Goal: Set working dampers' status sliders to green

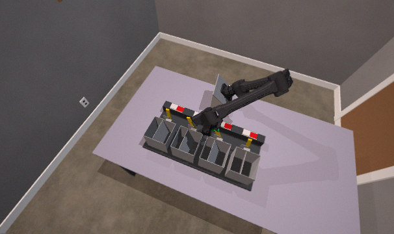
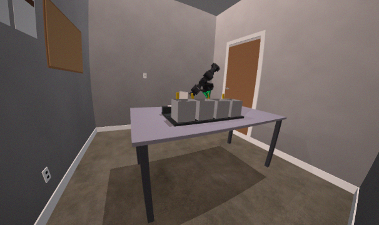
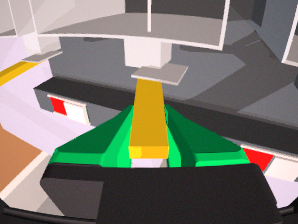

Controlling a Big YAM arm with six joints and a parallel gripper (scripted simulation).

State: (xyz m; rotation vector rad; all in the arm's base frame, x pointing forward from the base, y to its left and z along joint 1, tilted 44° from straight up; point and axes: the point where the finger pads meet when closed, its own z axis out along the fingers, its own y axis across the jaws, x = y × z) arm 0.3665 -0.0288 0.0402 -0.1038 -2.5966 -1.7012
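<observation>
Four grey box dampers stand in a row on a dark base (image 1: 200, 153); they also show in the exterior view (image 2: 205, 109). Each has a yellow lever behind it, such as the leftmost lever (image 1: 168, 113) and the rightmost lever (image 1: 249, 142). My gripper (image 1: 215, 131) with green fingers is down behind the third damper from the left (image 1: 214, 154). In the wrist view the gripper (image 3: 149, 151) is shut on that damper's yellow lever (image 3: 149, 119), which points toward its shaft hub (image 3: 160, 72). The slider rail (image 1: 213, 121) shows red and white on the left slider (image 1: 175, 108) and the two right sliders (image 1: 227, 125) (image 1: 249, 133). My arm hides the second slider.
A grey upright panel (image 1: 220, 89) stands on the table by my arm's base, behind the rail. The table edge lies close in front of the dampers. A door (image 2: 241, 78) is at the far right of the room.
</observation>
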